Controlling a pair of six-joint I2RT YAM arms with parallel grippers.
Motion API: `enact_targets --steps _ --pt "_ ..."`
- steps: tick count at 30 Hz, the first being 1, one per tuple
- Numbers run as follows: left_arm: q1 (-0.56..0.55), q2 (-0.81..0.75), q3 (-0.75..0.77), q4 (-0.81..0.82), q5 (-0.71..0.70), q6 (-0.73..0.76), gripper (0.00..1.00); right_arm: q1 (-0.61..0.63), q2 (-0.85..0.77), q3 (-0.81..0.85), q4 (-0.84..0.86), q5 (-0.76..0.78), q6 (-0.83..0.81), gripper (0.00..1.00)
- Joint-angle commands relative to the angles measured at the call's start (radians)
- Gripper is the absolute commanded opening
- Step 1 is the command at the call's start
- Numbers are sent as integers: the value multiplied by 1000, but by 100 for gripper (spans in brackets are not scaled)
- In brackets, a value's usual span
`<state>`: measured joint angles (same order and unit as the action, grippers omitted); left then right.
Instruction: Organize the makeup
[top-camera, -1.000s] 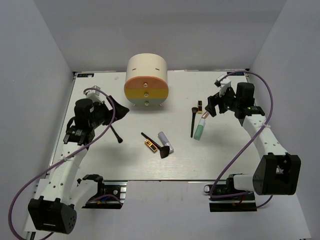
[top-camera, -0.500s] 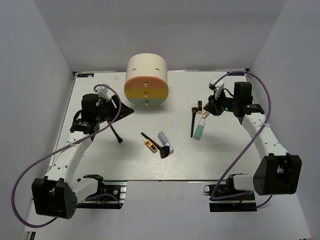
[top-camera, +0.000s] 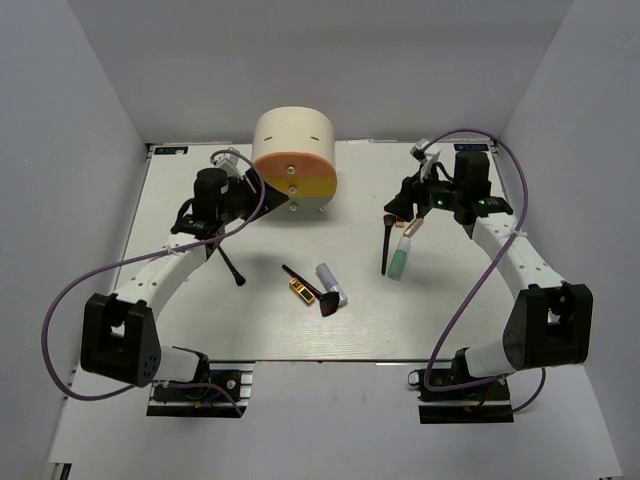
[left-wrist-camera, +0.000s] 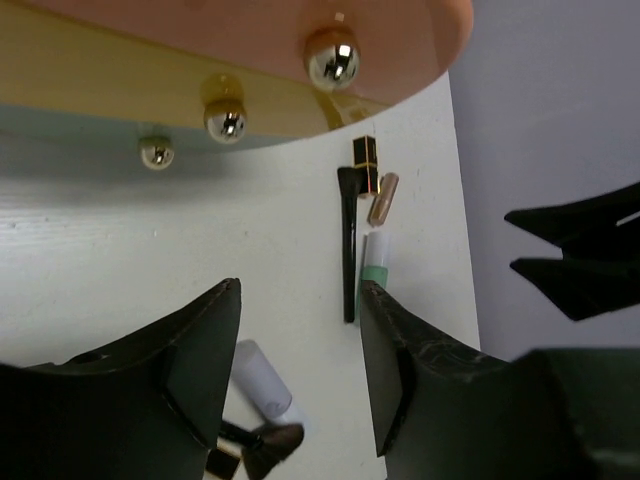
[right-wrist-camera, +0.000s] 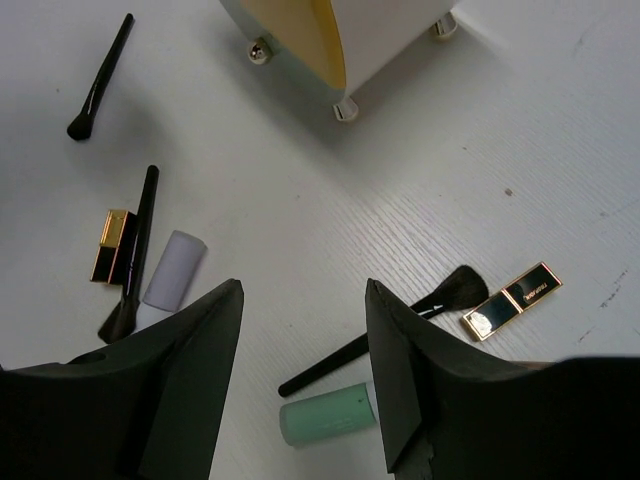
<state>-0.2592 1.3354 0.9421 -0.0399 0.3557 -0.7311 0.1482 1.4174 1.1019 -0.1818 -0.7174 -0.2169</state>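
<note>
The makeup lies on the white table. A thin black brush lies at the left. A gold lipstick, a fan-headed brush and a white-lavender tube lie in the middle. Another black brush, a mint-green tube, a pinkish stick and a gold-and-black lipstick lie at the right. My left gripper is open and empty, close in front of the drawers. My right gripper is open and empty above the right cluster.
The cream rounded box with orange-yellow drawers stands at the back middle, drawers shut, three metal knobs facing forward. Grey walls close in the table on three sides.
My left arm has swung up and to the right, toward the front of the box. My right arm has drawn back and left over the right cluster. The makeup has not moved.
</note>
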Motion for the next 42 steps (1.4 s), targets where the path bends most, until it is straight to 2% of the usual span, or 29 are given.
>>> enact_targets --steps 1,11,18,25,30,36,42 --pt "-23 56 90 98 -93 -28 60 13 2 39 68 -19 62 58" --pt "-60 289 338 13 -124 7 61 22 -14 9 79 -2 62 59" --pt "-69 344 403 -26 -159 15 61 21 -14 6 84 12 62 60" --pt "-69 377 437 -38 -176 16 52 21 -15 6 85 16 57 60" --pt "-78 374 437 -37 -181 19 37 22 -18 -2 84 15 56 60" --pt "-78 334 379 -11 -170 29 26 21 -23 -11 81 10 53 60" --pt "-100 252 287 -2 -136 42 23 21 -26 -14 76 10 50 60"
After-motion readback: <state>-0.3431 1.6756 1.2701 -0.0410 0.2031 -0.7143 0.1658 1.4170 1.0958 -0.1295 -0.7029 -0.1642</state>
